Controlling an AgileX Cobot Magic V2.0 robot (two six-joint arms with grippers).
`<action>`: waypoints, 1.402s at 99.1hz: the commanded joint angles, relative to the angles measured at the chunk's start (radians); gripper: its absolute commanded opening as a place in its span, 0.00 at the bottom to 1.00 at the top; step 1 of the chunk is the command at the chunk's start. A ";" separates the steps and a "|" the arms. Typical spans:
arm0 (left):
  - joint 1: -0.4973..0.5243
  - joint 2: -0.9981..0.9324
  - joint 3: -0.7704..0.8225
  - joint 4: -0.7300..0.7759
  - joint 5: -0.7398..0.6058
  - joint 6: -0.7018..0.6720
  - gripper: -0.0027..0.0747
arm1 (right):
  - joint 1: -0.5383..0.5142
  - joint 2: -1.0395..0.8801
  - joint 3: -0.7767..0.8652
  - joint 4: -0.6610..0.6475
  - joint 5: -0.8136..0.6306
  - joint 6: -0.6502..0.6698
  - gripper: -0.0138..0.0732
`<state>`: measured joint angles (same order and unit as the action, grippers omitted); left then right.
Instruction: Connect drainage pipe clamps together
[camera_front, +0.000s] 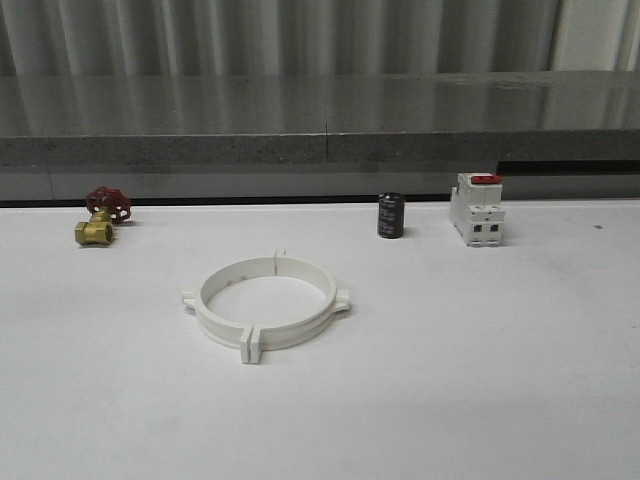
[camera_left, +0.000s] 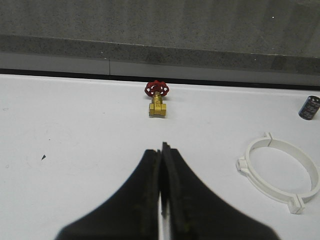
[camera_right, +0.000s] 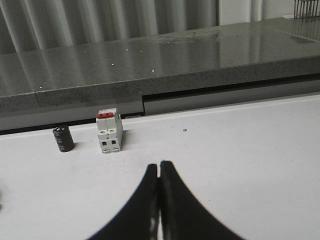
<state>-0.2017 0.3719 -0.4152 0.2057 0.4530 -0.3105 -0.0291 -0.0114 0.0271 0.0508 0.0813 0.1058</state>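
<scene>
The drainage pipe clamps (camera_front: 266, 303) lie flat on the white table as one closed white ring with lugs sticking out at its sides, front and back. In the left wrist view the same ring (camera_left: 280, 171) lies off to one side of my left gripper (camera_left: 161, 150), which is shut with nothing between its black fingers and hangs over bare table. My right gripper (camera_right: 159, 166) is also shut and empty, over bare table short of the white switch.
A brass valve with a red handwheel (camera_front: 102, 215) stands at the back left. A black cylinder (camera_front: 390, 215) and a white boxy switch with a red top (camera_front: 477, 209) stand at the back right. A grey stone ledge (camera_front: 320, 120) runs along the table's far edge.
</scene>
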 joint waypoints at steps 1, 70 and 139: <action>-0.001 0.004 -0.026 -0.003 -0.071 0.001 0.01 | -0.005 -0.018 -0.016 -0.023 -0.092 0.008 0.08; -0.001 0.004 -0.026 -0.003 -0.071 0.001 0.01 | -0.005 -0.018 -0.016 -0.035 -0.090 0.008 0.08; -0.001 -0.014 0.066 0.017 -0.341 0.013 0.01 | -0.005 -0.018 -0.016 -0.035 -0.090 0.008 0.08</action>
<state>-0.2017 0.3681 -0.3561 0.2242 0.3386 -0.3084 -0.0291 -0.0114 0.0271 0.0267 0.0796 0.1153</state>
